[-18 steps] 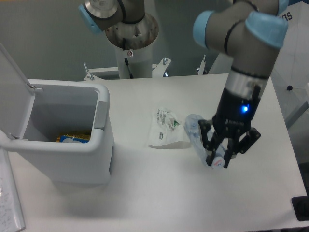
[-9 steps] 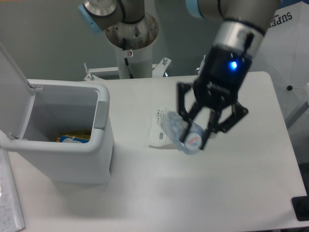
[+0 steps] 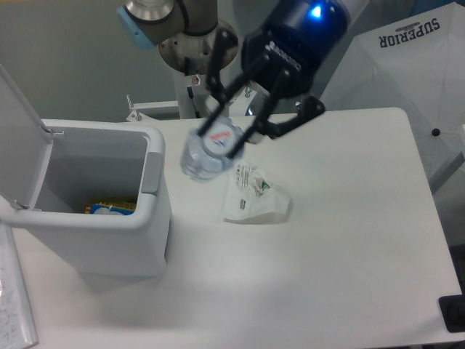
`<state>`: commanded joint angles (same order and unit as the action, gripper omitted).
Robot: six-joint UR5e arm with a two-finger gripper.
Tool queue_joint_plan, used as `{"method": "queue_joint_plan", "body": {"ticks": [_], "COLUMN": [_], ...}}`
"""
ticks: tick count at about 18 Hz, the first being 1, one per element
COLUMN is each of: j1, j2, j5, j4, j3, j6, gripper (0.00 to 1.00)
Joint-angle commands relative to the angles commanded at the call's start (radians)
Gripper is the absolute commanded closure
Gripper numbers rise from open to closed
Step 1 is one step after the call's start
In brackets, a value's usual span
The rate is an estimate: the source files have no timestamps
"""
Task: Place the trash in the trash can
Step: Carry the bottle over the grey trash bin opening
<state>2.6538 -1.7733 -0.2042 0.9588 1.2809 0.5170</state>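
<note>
My gripper [image 3: 231, 131] is shut on the crushed clear plastic bottle [image 3: 208, 150], holding it in the air just right of the trash can's rim. The bottle's white cap end points up toward the fingers and its clear body hangs down to the left. The crumpled white wrapper [image 3: 251, 193] with small green marks lies on the table below and to the right of the bottle. The trash can [image 3: 152, 174] is a pale grey bin at the left, its lid [image 3: 18, 116] standing open, with some yellow and blue items at its bottom.
The arm's base column [image 3: 197, 65] rises behind the table's far edge. A white sheet with the word SUPERIOR [image 3: 407, 36] hangs at the back right. A black object [image 3: 454, 313] sits at the table's front right corner.
The gripper has lifted the bottle off the table at the right and carried it up and left, past the wrapper, close to the bin's right rim.
</note>
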Motion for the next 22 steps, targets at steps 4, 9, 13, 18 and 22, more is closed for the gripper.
{"method": "queue_joint_plan", "body": {"ticks": [4, 9, 13, 18, 22], "j1": [-0.047, -0.103, -0.149, -0.156, -0.189], "j2": [0.003, 0.021, 0.031, 0.054, 0.042], "j5": [0.019, 0.035, 0.037, 0.037, 0.035], "j4": [-0.023, -0.046, -0.048, -0.048, -0.048], "j3": [0.035, 0.095, 0.133, 0.198, 0.219], "j6": [0.006, 0.058, 0.067, 0.141, 0.176], "gripper": [0.99, 0.99, 0.99, 0.98, 0.96]}}
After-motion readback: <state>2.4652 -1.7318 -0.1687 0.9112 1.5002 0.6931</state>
